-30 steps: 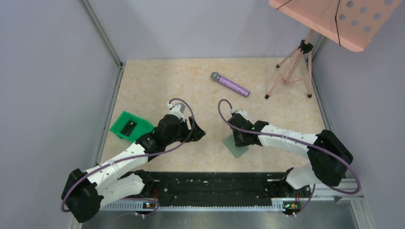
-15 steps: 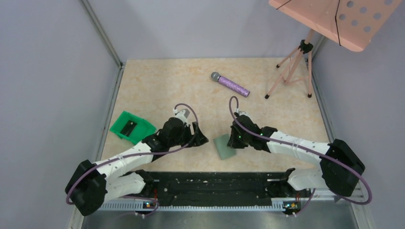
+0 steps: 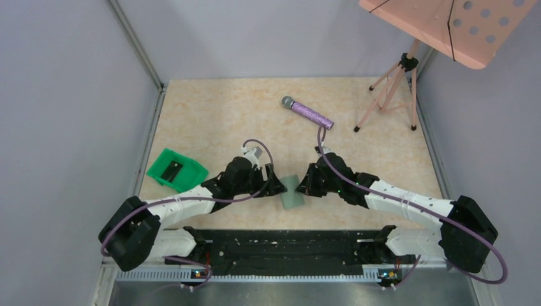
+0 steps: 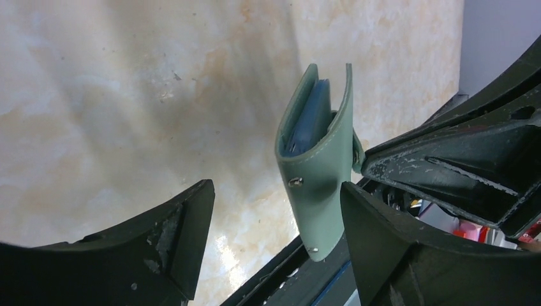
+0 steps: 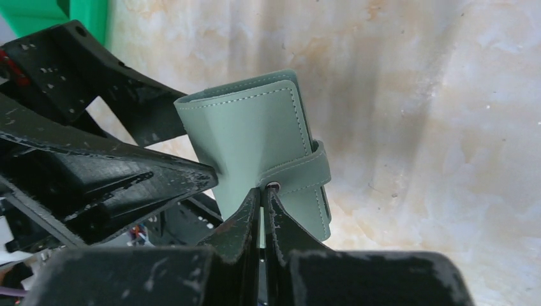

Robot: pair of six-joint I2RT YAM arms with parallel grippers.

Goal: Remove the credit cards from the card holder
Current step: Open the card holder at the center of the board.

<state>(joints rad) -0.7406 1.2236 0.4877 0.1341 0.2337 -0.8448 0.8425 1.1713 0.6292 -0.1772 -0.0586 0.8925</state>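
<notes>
A bright green tray [image 3: 193, 172] is lying on the marbled table [image 3: 210, 115], well out to the left of the left hand [image 3: 278, 187], and a small dark credit card [image 3: 171, 169] is resting on it. The left hand is spreading its fingers [image 4: 172, 245] wide and gripping nothing. The grey-green card holder [image 4: 319, 191] is standing on edge between them, sitting close against the finger nearer the right hand, though contact cannot be told. The holder is gaping slightly along its open edge, showing a blue-grey inner panel [image 4: 309, 121]; whether any card is sitting inside cannot be made out. The right hand [image 5: 265, 203] is facing the left hand across the holder and pinching the holder's snap strap [image 5: 300, 172] between tightly closed fingers, keeping the holder upright. Well beyond the right hand a purple glitter microphone [image 3: 309, 113] is lying on the table, and farther out to that hand's right a pink music stand [image 3: 446, 25] is standing on its tripod.
</notes>
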